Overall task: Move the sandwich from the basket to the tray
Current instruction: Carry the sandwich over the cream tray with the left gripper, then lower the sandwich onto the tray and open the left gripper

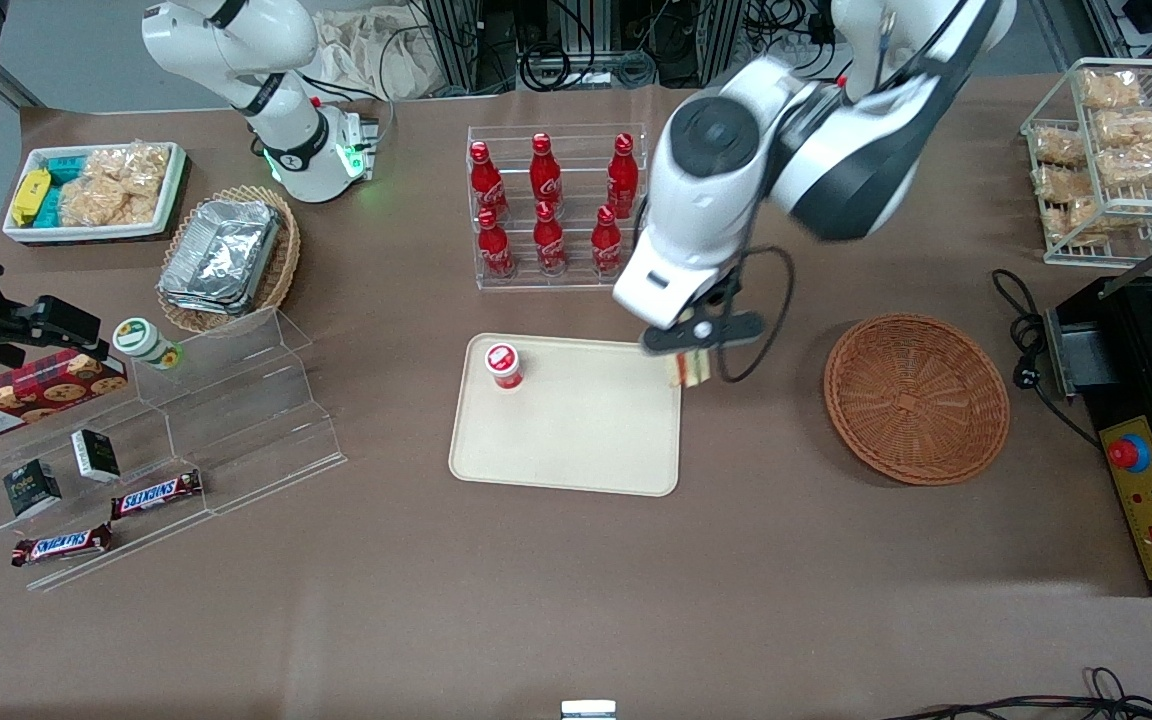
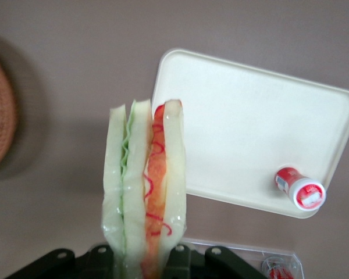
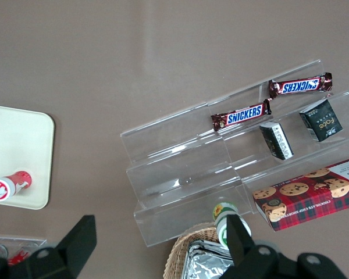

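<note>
Sandwich wedge of pale bread (image 2: pixel 144 186), clamped upright in the end effector (image 1: pixel 693 352), hangs over the flat beige plastic tray's (image 1: pixel 576 440) edge nearest the empty reddish-brown wicker basket (image 1: pixel 916 398).

**Left arm high over the table, fingers clamped on the sandwich**

The left arm (image 1: pixel 816 150) reaches in from about 1 o'clock in the front view, its white wrist (image 1: pixel 681 250) angled downward toward 7 o'clock; the gripper (image 1: pixel 692 358) hangs above the table, at the edge of the tray (image 1: pixel 566 470) nearest the basket (image 1: pixel 916 398); its fingers (image 2: pixel 99 258) press both bread faces of the sandwich (image 2: pixel 144 192), which juts out beyond the tips
</note>
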Robot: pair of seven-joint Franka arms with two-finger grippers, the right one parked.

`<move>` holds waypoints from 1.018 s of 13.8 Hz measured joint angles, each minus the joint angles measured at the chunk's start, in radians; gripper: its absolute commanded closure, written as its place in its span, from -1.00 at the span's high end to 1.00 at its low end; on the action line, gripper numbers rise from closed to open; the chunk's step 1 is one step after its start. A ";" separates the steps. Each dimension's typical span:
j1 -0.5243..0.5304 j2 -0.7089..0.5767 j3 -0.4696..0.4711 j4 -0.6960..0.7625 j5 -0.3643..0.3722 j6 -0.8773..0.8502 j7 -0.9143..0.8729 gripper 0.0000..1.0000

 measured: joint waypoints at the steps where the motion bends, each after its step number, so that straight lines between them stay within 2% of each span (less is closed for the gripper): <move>1: -0.014 0.058 0.000 0.001 0.017 0.048 -0.019 -0.55; 5: -0.018 0.223 0.004 0.009 0.067 0.180 -0.044 -0.55; 10: -0.021 0.383 0.005 0.043 0.178 0.273 -0.106 -0.52; 11: -0.024 0.412 0.005 0.057 0.187 0.276 -0.110 -0.36; 12: -0.027 0.432 0.005 0.069 0.190 0.278 -0.112 0.00; 13: -0.028 0.442 0.005 0.080 0.191 0.278 -0.115 0.77; 14: -0.028 0.444 0.005 0.086 0.191 0.278 -0.123 1.00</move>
